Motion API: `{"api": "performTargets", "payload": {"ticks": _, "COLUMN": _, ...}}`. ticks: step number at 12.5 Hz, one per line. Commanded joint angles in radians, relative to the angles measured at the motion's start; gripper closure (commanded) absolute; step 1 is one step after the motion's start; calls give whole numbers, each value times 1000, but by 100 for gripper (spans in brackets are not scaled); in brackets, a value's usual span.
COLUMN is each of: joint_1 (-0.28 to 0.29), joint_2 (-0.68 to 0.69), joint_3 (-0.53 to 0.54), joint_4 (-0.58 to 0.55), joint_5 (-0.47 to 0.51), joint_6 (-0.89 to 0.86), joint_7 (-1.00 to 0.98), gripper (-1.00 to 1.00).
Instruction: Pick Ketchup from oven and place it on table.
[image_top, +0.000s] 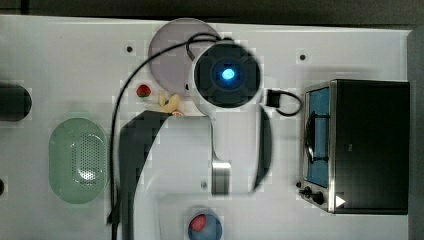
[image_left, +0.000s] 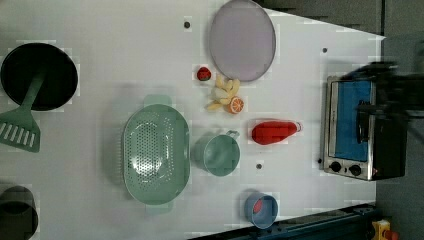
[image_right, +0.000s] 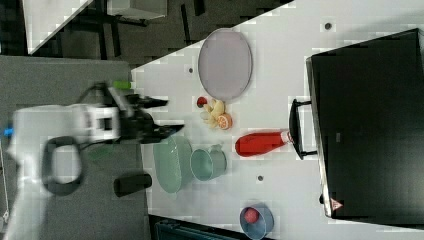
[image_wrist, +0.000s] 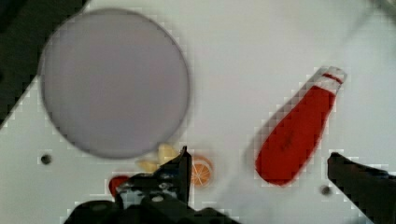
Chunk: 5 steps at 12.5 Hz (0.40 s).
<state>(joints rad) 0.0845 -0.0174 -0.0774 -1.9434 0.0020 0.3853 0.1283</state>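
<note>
Ketchup (image_left: 272, 132) lies on its side on the table (image_left: 100, 30) in the left view, cap toward the oven (image_left: 357, 130) at 3 o'clock, near its door but apart from it. From the bottle you see a mug (image_left: 221, 154) at 8 o'clock, an orange slice (image_left: 236, 105) at 10 o'clock and a blue bowl (image_left: 261, 210) at 6 o'clock.

In the right view the ketchup (image_right: 261, 142) again lies flat, its cap just beside the oven handle (image_right: 296, 129). The gripper (image_right: 167, 117) hangs well off at 9 o'clock, over the table edge by the colander (image_right: 172, 163), fingers spread and holding nothing.

In the top view the arm (image_top: 227, 75) covers the middle of the table (image_top: 75, 50); the oven (image_top: 357, 145) sits at 3 o'clock.

In the wrist view you look down on the ketchup (image_wrist: 299, 133) between the two wide-apart fingers (image_wrist: 180, 170), which touch nothing. The plate (image_wrist: 114, 81) lies beside it.
</note>
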Motion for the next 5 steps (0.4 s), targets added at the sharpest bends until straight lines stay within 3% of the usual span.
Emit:
{"api": "performTargets", "payload": {"ticks": 1, "joint_1": -9, "joint_2": -27, "joint_3": -13, "joint_4": 142, "joint_5": 8, "joint_6": -225, "joint_7": 34, "gripper": -100}}
{"api": "performTargets", "payload": {"ticks": 5, "joint_1": -11, "joint_2": -44, "joint_3": -18, "joint_4": 284, "joint_5": 4, "joint_6": -391, "joint_7": 34, "gripper": -100}}
